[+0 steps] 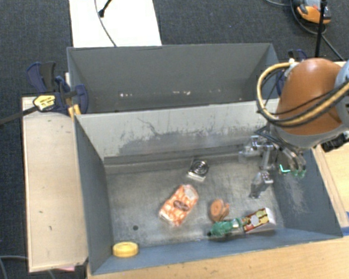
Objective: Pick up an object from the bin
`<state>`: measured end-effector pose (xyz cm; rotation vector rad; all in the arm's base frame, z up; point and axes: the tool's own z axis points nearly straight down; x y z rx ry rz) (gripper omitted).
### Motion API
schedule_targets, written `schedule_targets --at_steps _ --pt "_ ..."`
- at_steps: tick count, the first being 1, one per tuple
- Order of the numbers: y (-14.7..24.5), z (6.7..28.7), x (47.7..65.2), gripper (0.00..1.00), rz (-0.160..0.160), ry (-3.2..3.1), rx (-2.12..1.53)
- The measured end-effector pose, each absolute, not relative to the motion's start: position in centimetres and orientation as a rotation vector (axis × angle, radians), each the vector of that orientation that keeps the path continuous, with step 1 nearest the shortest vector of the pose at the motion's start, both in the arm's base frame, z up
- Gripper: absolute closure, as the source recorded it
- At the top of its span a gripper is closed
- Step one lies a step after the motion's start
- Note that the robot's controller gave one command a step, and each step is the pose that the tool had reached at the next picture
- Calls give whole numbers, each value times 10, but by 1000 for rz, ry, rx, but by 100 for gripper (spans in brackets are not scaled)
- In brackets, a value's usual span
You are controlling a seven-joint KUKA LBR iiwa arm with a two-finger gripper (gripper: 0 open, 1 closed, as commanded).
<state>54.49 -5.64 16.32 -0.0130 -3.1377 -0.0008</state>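
My gripper (263, 183) hangs at the right side of the bin, above the floor, with its jaws apart and nothing between the fingers. Below it, at the front right, lies a small red and yellow packet (256, 220) joined end to end with a green object (225, 228). A round brown piece (218, 209) rests just behind the green object. Farther left lies a clear bag with orange contents (179, 204). A small silver and black item (198, 169) sits near the back wall, left of the gripper.
A yellow disc (125, 249) lies in the front left corner. The arm with its orange cover and cables comes in over the bin's right wall.
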Motion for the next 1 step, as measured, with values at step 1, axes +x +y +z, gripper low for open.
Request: schedule_targets --at_steps 1 --pt "-56 167 547 0 0 -3145 -10"
